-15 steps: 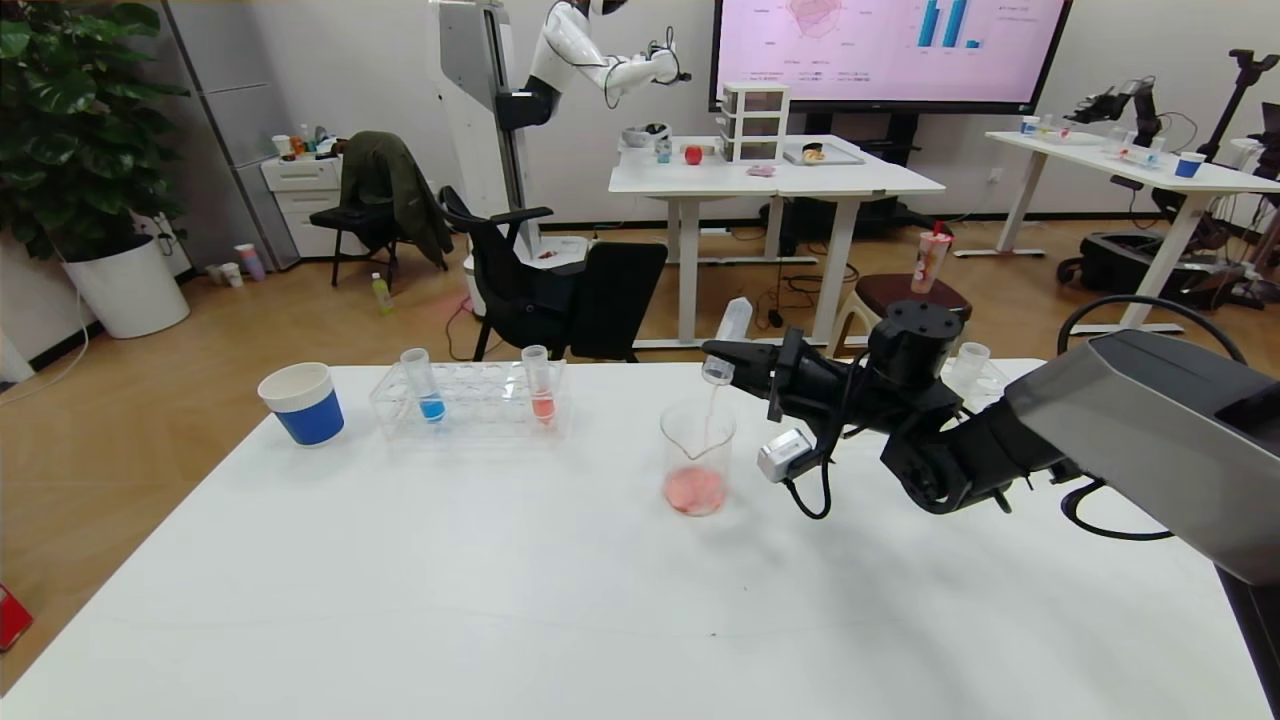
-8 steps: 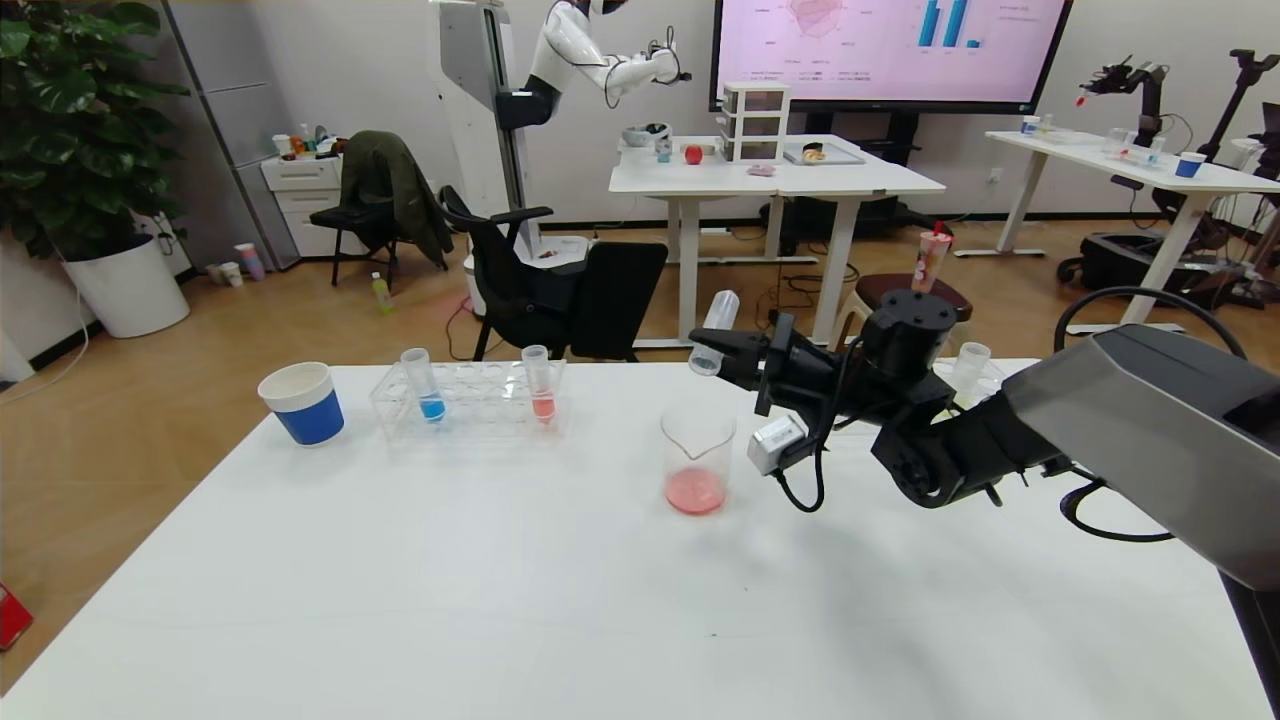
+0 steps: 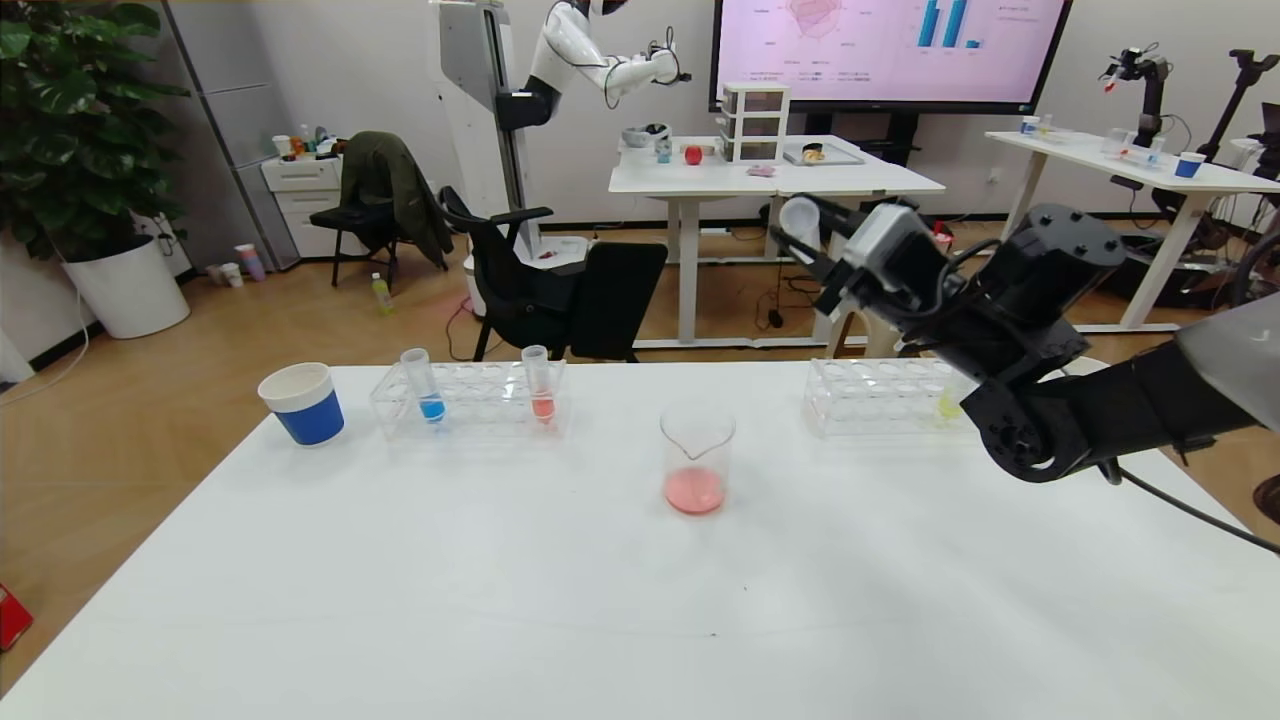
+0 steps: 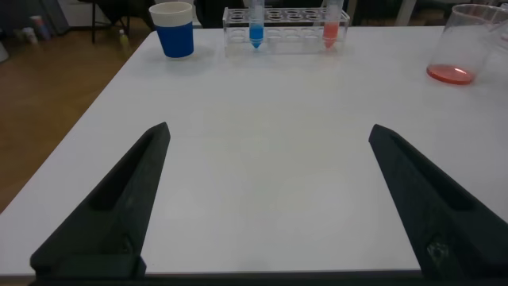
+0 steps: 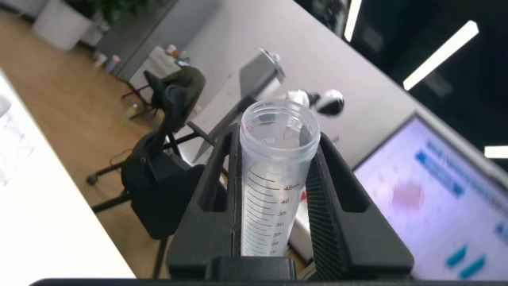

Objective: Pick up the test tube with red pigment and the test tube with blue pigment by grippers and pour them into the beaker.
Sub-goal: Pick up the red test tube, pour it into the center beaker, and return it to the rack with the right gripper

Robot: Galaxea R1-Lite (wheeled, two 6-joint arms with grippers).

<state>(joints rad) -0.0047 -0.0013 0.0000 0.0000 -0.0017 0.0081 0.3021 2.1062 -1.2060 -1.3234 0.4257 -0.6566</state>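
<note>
Head view shows the right claw (image 3: 808,232) raised far right, pinching an emptied tube (image 3: 798,216) above the tabletop (image 3: 600,600); beaker (image 3: 697,460) holds red liquid. Only left wrist view shows the left claw (image 4: 270,199) spread.

The test tube with blue pigment (image 3: 424,385) stands in the left rack (image 3: 470,400).

Matte black right arm (image 3: 1040,330) with round wrist joint, small white box, trailing black cable, grey upper shell. Right gripper (image 5: 274,187): ribbed black fingers. Left gripper (image 4: 270,199): two slim, pointed black fingers.
</note>
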